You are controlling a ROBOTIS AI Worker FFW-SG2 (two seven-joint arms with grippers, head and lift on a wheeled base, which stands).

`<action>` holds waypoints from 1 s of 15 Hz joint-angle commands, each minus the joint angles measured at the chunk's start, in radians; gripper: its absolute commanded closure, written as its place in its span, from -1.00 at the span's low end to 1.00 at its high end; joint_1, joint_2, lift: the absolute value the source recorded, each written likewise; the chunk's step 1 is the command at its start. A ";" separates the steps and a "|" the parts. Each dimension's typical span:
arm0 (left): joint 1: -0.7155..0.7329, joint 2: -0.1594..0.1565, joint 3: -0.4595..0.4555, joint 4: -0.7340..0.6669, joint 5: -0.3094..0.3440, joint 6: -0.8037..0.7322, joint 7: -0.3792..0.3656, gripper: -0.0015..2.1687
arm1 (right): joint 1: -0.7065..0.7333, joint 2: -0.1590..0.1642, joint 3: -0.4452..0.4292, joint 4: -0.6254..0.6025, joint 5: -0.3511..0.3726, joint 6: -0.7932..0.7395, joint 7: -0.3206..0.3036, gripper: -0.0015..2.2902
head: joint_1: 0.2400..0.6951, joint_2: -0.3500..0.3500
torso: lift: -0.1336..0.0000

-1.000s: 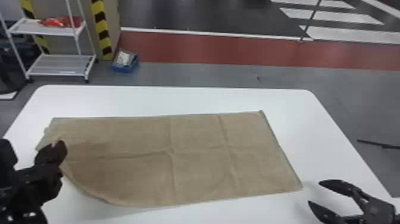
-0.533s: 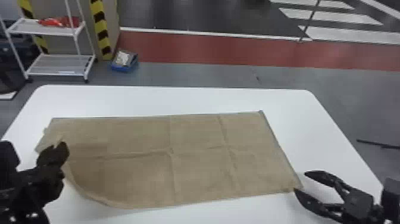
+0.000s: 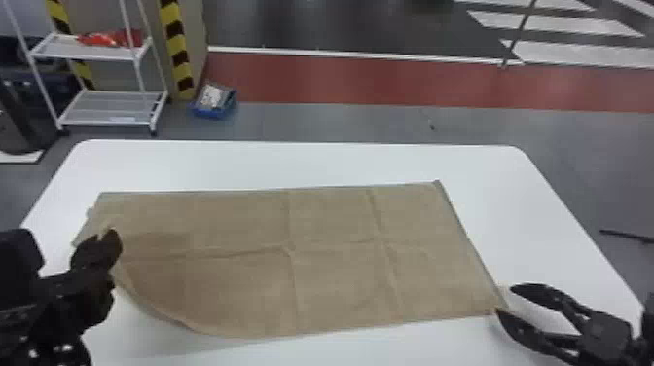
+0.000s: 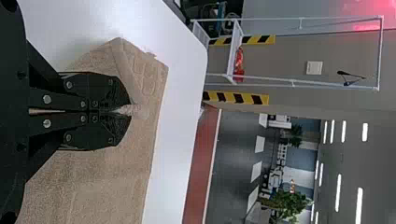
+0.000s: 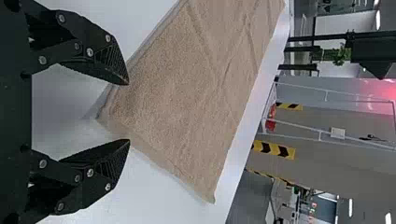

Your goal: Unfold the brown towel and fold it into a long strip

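Two rack shelves (image 3: 107, 108) stand beyond our white table (image 3: 311, 163) as our left gripper (image 3: 105, 235) pinches the brown towel (image 3: 336, 277), our right gripper (image 3: 505, 300) spread.

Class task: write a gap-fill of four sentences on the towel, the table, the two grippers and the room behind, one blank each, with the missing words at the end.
The brown cloth towel lies on a round-cornered table whose colour is ____.
The black two-fingered gripper that pinches the towel is on the robot's ____ arm.
The right black gripper has its fingers ____.
Beyond the table, a small blue box sits on the grey ____.

Missing words: white; left; open; floor
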State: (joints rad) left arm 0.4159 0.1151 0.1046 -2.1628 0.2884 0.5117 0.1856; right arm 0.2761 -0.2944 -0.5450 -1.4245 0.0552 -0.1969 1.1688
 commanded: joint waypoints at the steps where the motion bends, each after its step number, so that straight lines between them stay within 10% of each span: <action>1: 0.000 0.000 0.000 0.000 0.000 0.000 0.000 0.35 | 0.008 -0.011 -0.007 0.001 0.000 0.003 0.000 -0.53 | 1.00 -0.37 | -0.70; 13: 0.017 0.003 0.001 -0.029 0.000 0.012 0.003 0.35 | -0.011 -0.023 0.027 0.004 0.043 0.080 -0.001 -0.26 | 1.00 -0.38 | -0.70; 15: 0.018 0.003 0.000 -0.035 0.000 0.015 0.005 0.35 | -0.014 -0.023 0.019 0.001 0.038 0.086 -0.001 0.06 | 1.00 -0.38 | -0.70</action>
State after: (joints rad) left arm 0.4327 0.1181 0.1050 -2.1931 0.2884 0.5246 0.1898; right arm 0.2637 -0.3169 -0.5202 -1.4211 0.0978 -0.1151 1.1674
